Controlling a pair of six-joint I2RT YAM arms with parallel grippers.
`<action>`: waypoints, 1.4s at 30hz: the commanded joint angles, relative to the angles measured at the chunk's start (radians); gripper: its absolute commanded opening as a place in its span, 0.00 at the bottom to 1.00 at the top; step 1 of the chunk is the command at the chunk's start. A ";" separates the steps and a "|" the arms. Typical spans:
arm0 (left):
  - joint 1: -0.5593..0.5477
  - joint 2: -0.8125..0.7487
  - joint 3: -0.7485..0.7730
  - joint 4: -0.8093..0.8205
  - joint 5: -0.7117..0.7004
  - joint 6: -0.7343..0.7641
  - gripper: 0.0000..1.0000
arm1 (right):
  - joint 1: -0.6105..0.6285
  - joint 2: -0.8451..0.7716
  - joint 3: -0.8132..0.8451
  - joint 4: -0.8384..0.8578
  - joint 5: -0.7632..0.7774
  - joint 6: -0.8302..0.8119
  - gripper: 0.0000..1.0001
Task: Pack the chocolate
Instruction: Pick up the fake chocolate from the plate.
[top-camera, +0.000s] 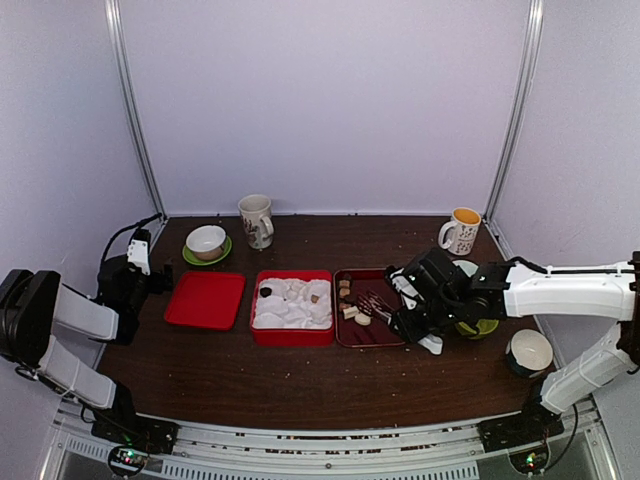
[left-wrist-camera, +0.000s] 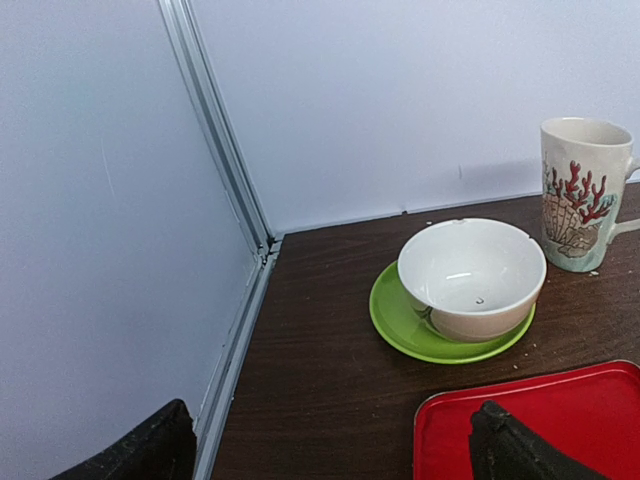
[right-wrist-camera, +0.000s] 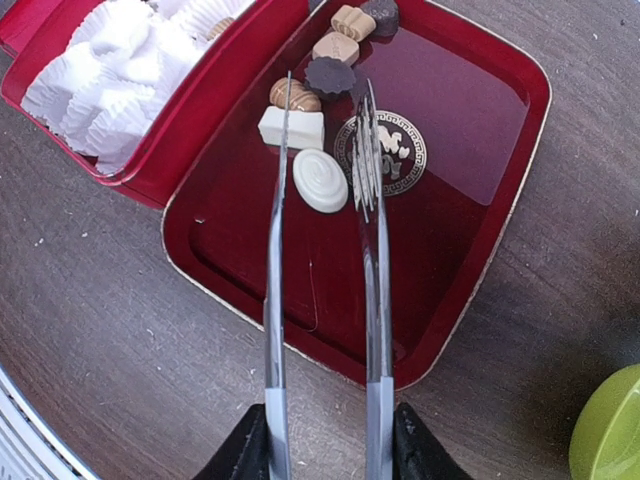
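Note:
Several pieces of chocolate (right-wrist-camera: 320, 180), white, tan, brown and dark, lie along the left side of the dark red tray (right-wrist-camera: 460, 200), also seen from above as chocolate (top-camera: 352, 311). My right gripper (right-wrist-camera: 325, 450) is shut on the handle end of metal tongs (right-wrist-camera: 372, 250). The tong arms reach out over the tray, and the round white piece lies between them. The red box (top-camera: 292, 334) with its white insert holds a dark piece (top-camera: 266, 292) and a tan piece (top-camera: 313, 297). My left gripper (left-wrist-camera: 330, 455) is open and holds nothing, far left at the table's edge (top-camera: 140, 262).
A flat red lid (top-camera: 205, 298) lies left of the box. Behind it are a white bowl on a green saucer (left-wrist-camera: 470, 278) and a shell-patterned mug (left-wrist-camera: 583, 195). To the right stand a yellow-lined mug (top-camera: 461, 231), a green saucer (top-camera: 482, 327) and another bowl (top-camera: 530, 350).

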 joint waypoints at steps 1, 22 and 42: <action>0.010 0.006 0.015 0.052 -0.005 -0.002 0.98 | -0.006 -0.022 -0.007 -0.017 0.004 0.003 0.38; 0.009 0.005 0.014 0.053 -0.005 -0.002 0.98 | -0.031 0.010 -0.013 -0.055 -0.039 -0.004 0.39; 0.009 0.006 0.014 0.053 -0.004 -0.002 0.98 | -0.034 0.134 0.074 -0.063 -0.055 -0.074 0.44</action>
